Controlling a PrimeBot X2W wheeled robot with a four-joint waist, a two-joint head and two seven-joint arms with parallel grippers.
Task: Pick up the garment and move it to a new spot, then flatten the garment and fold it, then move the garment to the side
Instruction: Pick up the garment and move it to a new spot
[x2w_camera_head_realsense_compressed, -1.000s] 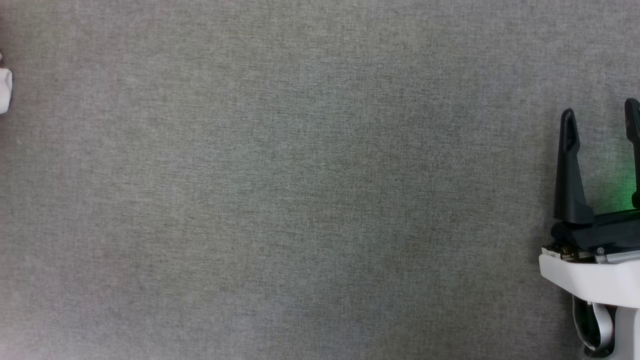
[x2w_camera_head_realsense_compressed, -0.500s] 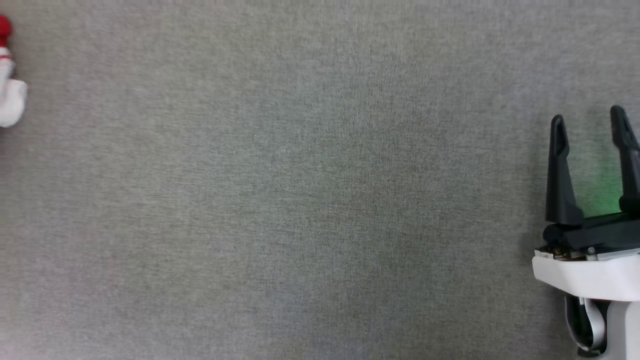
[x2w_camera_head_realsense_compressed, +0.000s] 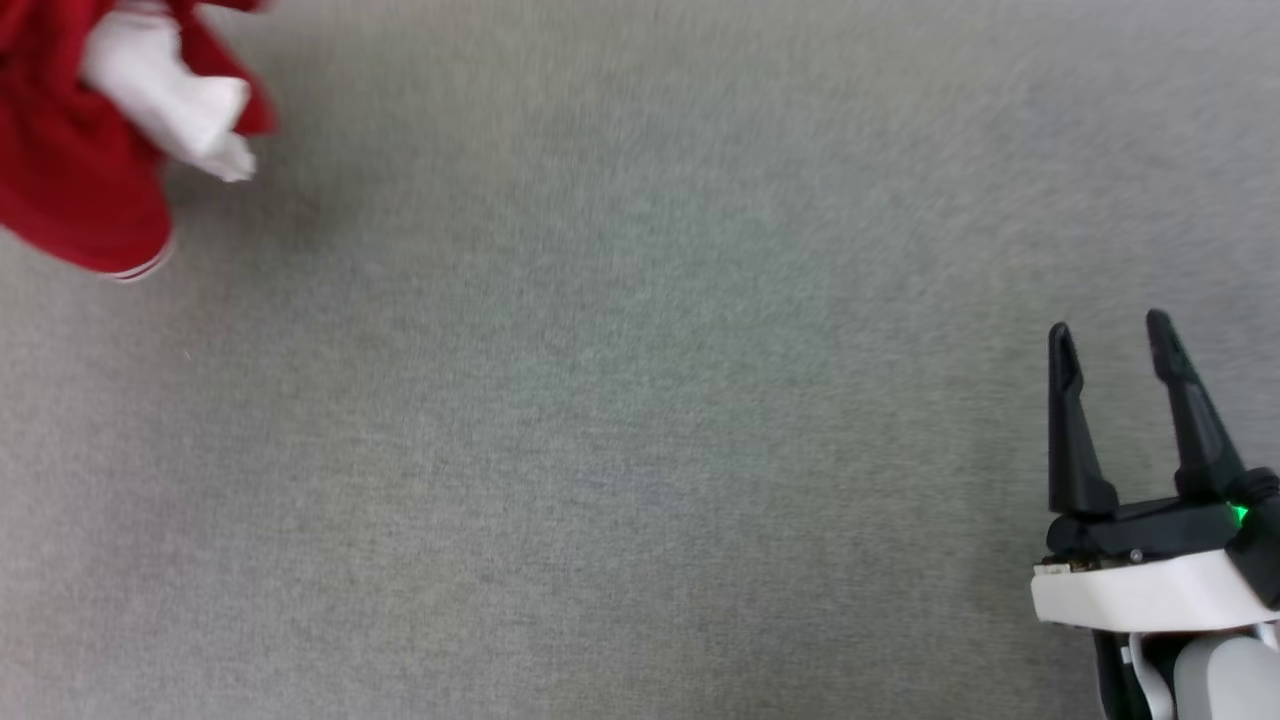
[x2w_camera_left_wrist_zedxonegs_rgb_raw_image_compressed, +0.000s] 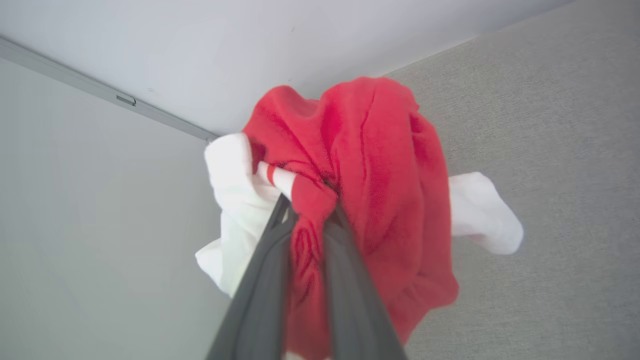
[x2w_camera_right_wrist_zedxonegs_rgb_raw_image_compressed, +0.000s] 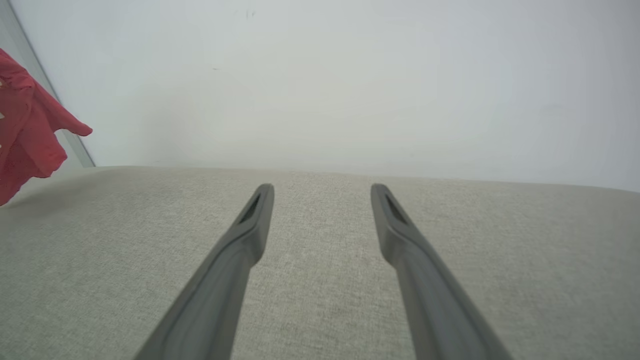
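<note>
In the head view we see the garment (x2w_camera_head_realsense_compressed: 70, 190) bunched in the upper left corner, cut by both edges, with a broad stretch of grey table (x2w_camera_head_realsense_compressed: 640, 420) between it and our right gripper (x2w_camera_head_realsense_compressed: 1110, 325), jaws wide around nothing. In the left wrist view our left gripper (x2w_camera_left_wrist_zedxonegs_rgb_raw_image_compressed: 311, 215) has its jaws pinched on a red fold. In the right wrist view the garment hangs at the left edge, near the table's far edge.

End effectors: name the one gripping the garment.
The left end effector: its fingers are shut on the red garment, while the right end effector stands open and empty.
</note>
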